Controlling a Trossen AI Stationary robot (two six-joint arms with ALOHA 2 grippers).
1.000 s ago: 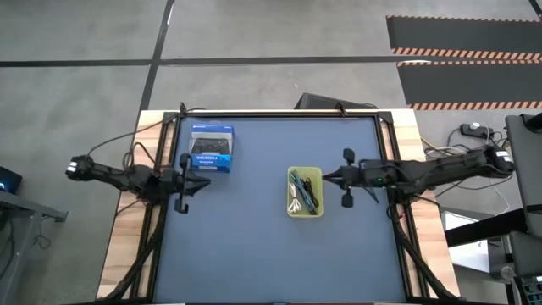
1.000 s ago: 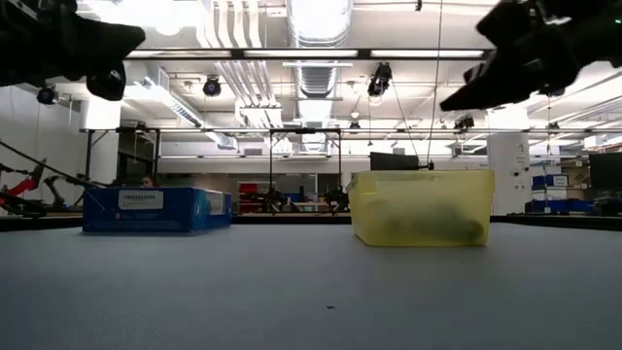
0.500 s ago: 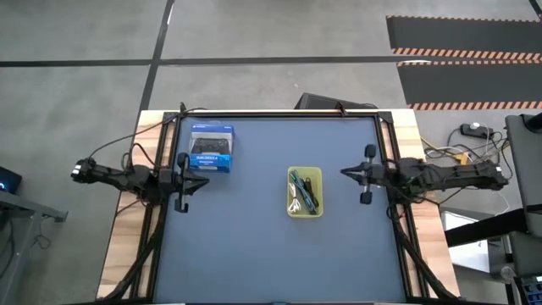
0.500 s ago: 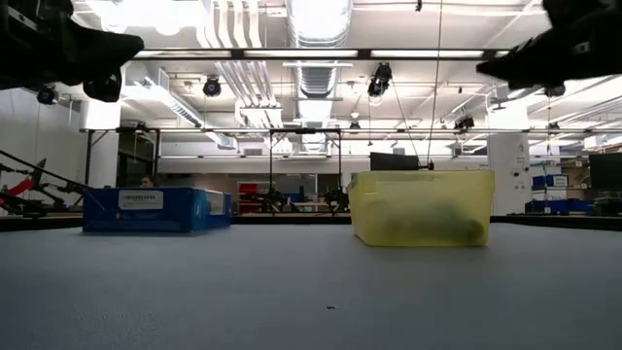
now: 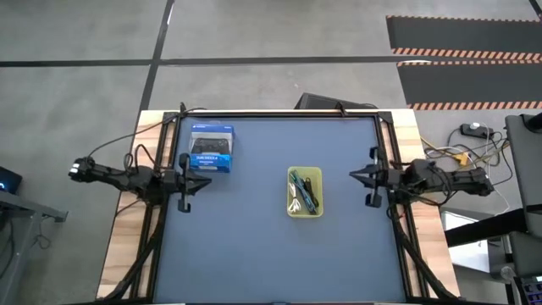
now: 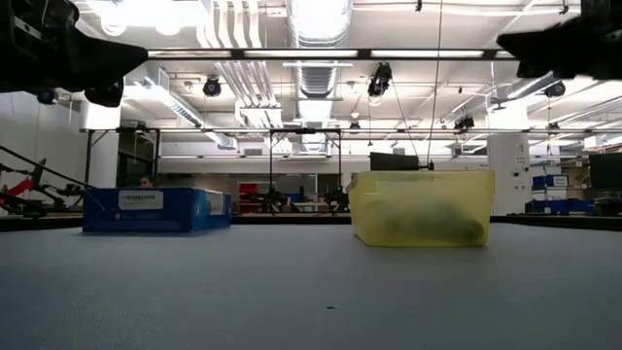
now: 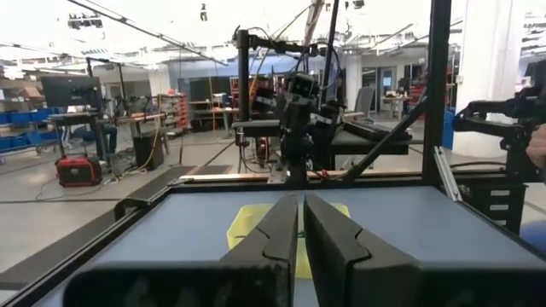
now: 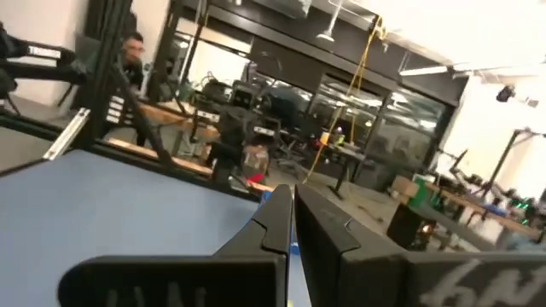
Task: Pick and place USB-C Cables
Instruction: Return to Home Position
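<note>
USB-C Cables (image 5: 302, 190) sit bunched in the small yellow see-thru plastic bin (image 5: 290, 203), middle of the slate-blue table (image 5: 254, 246). Strands are tangled, can't count all four, and the low view shows only a dark smear thru its wall. Left gripper (image 5: 191, 180) by the blue cardboard controller box (image 5: 210, 150), right gripper (image 5: 356, 175) at the table's right edge, both w/ fingers (image 7: 277, 226) pressed together, empty.

A grey concrete floor (image 5: 76, 59) with dark seam lines and a black mat (image 5: 466, 34) edged in hazard stripes lies under an open workshop lit by long ceiling lights (image 6: 292, 53), with white ducts (image 6: 228, 83), black metal frames (image 7: 243, 85) and cluttered workbenches (image 8: 171, 112).
</note>
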